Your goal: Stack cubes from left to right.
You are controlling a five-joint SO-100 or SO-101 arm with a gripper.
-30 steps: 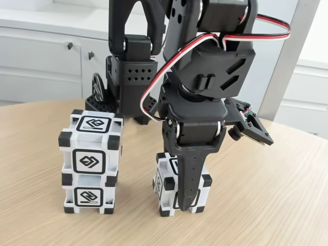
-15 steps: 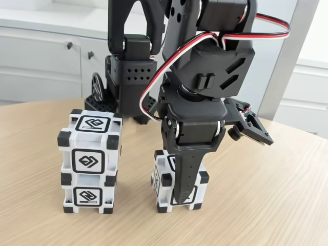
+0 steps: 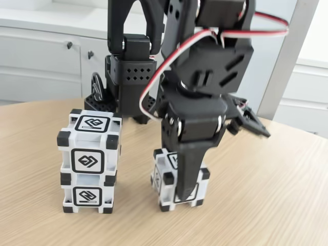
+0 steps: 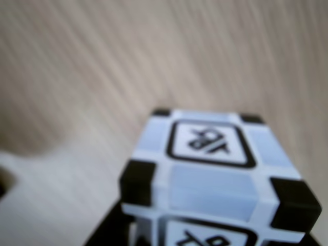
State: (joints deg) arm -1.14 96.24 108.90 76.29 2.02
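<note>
Cubes on a wooden table (image 3: 266, 195): a stack (image 3: 88, 163) of two stands to the left of my gripper (image 3: 185, 192) in the fixed view, and the third cube (image 3: 163, 179) sits between the gripper's fingers, directly below the wrist. I judge the fingers closed on this third cube: one black finger (image 3: 187, 171) lies flat against its front face, and in the wrist view the cube (image 4: 210, 169) sits close under the camera with a dark edge of the gripper just beneath it. The far finger is hidden behind the cube, so the grip is a reading, not a certainty. Whether the cube rests on the table or is just clear of it I cannot tell.

The step in hand, as I see it, is carrying this cube onto the stack. To do it well I would raise it straight up until its bottom corners are above the stack's top face, then swing across to the left, square it over the top glyph, lower it gently and let go only once it is seated. A tilted or dragged cube could topple the pair.

The fixed view gives me the stack, the arm and the gap between stack and gripper. The wrist view, though blurred, gives the held cube's top glyph and corner blocks against bare wood.
</note>
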